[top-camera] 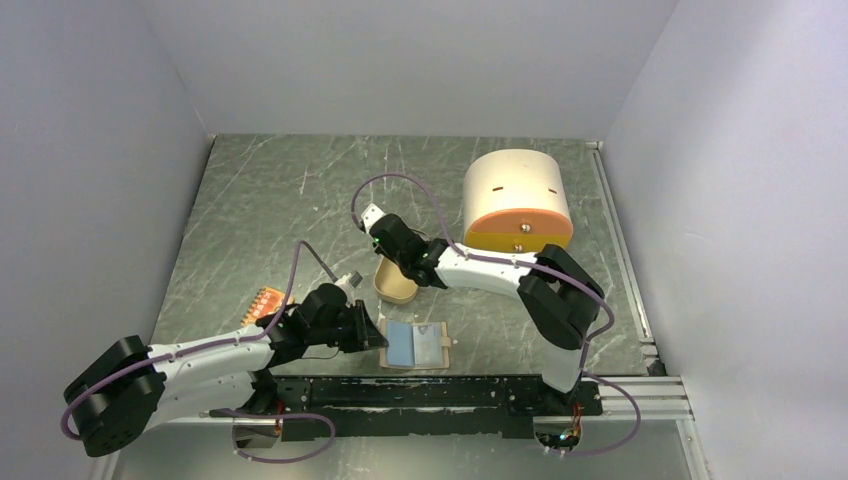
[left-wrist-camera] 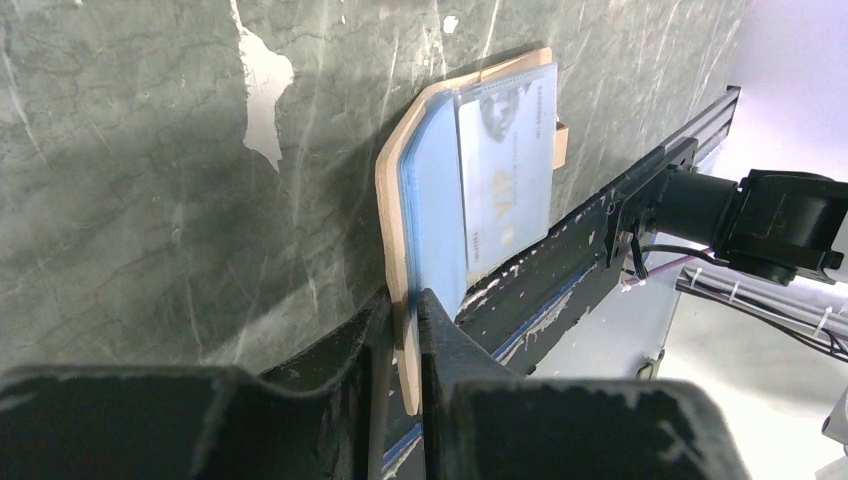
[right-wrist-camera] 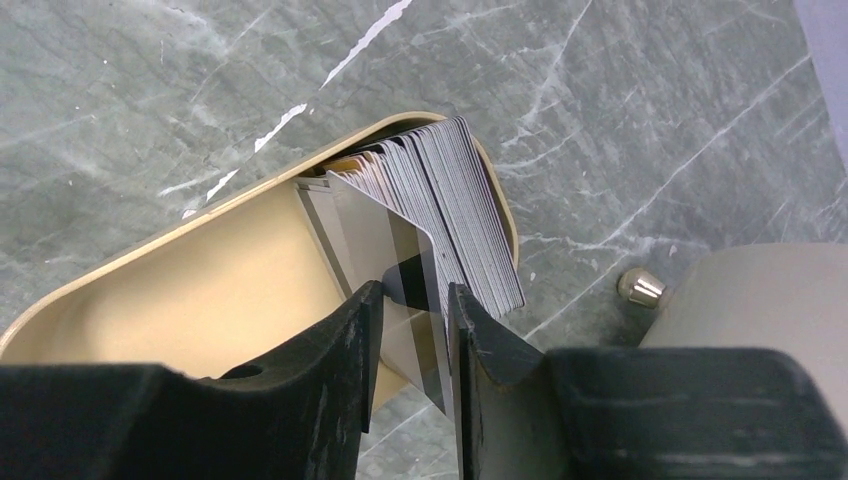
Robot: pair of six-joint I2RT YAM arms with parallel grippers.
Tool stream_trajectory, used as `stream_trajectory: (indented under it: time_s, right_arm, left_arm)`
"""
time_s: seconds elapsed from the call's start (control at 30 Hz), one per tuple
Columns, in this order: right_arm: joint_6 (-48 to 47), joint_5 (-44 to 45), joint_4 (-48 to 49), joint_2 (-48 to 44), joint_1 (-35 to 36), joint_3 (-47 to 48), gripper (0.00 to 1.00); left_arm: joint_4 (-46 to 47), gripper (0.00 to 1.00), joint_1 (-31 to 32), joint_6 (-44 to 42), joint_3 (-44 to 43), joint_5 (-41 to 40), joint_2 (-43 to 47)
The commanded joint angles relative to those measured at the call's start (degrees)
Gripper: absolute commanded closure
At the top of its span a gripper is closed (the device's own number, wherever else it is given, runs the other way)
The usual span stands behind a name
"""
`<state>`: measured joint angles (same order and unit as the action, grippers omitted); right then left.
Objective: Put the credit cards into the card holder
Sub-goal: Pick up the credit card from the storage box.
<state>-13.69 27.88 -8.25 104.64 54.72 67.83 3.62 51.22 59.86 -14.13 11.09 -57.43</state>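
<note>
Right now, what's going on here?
The left tool is clamped on the edge of the open card holder, which holds light blue plastic sleeves and a whitish card. The right tool is closing on a grey striped card at the tan oval tray, beside a stack of cards inside it.

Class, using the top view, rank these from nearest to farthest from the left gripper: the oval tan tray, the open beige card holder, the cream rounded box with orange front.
1. The open beige card holder, clamped in the left gripper at the near edge.
2. The oval tan tray, just beyond, mid-table.
3. The cream rounded box with orange front, far right.
</note>
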Motion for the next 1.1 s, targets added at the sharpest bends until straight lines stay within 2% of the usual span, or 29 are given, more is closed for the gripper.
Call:
stream_trajectory:
  time_s: [0.0,0.5,1.07]
  right_arm:
    - [0.42,0.96,-0.26,-2.34,-0.31,2.02,0.67]
    - [-0.05,-0.27,-0.71,-1.42,-0.38,2.23,0.72]
    - [1.55,-4.34,-5.83,-1.67,-0.4,4.22,0.86]
  left_arm:
    - [1.85,0.8,0.39,0.09,0.51,0.22,-0.19]
    - [4.04,0.81,0.73,0.04,-0.7,1.24,-4.37]
    - [3.42,0.8,0.81,-0.44,-0.8,0.83,-3.7]
